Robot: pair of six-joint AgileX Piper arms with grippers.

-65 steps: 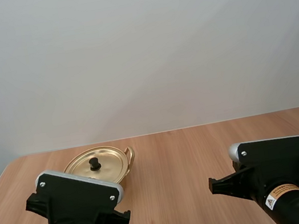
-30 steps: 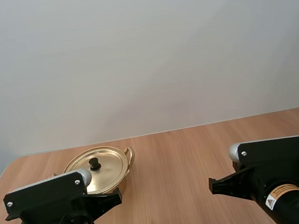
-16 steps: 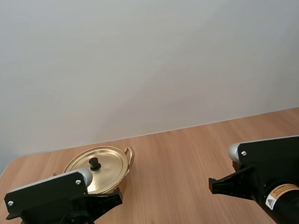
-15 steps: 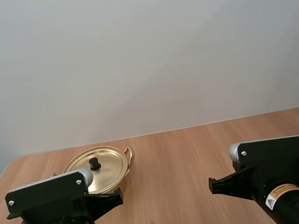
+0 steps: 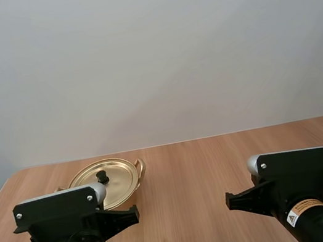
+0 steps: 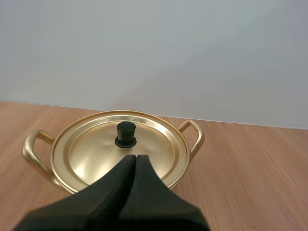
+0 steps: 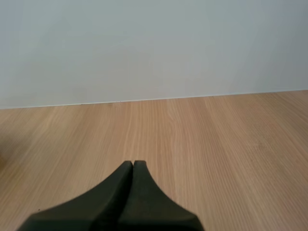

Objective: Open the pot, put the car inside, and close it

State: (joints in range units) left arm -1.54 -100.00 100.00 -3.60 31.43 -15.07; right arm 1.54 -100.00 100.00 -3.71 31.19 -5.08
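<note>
We noted a round gold-coloured metal pot [image 6: 29, 150], its lid [image 6: 154, 144] glossy and smooth, faintly mirroring a matt black plastic-looking knob [image 6: 126, 134]. The light-brown wooden table [image 7: 202, 139] looked smooth and matt, with fine straight grain. Our left gripper [image 6: 134, 156] and right gripper [image 7: 133, 162] were matt black.

This looks like a robotics lab or test cell, not a lived-in room. Two black robot arms, the left arm [image 5: 58, 209] and the right arm [image 5: 298, 167], stand at the near edge of a plain light-wood table [image 5: 218, 161] set against a bare white wall [image 5: 151, 60]. The right arm carries a warning label [image 5: 293, 220], and a gold pot [image 5: 121, 178] with its lid on sits on the bare wood.
</note>
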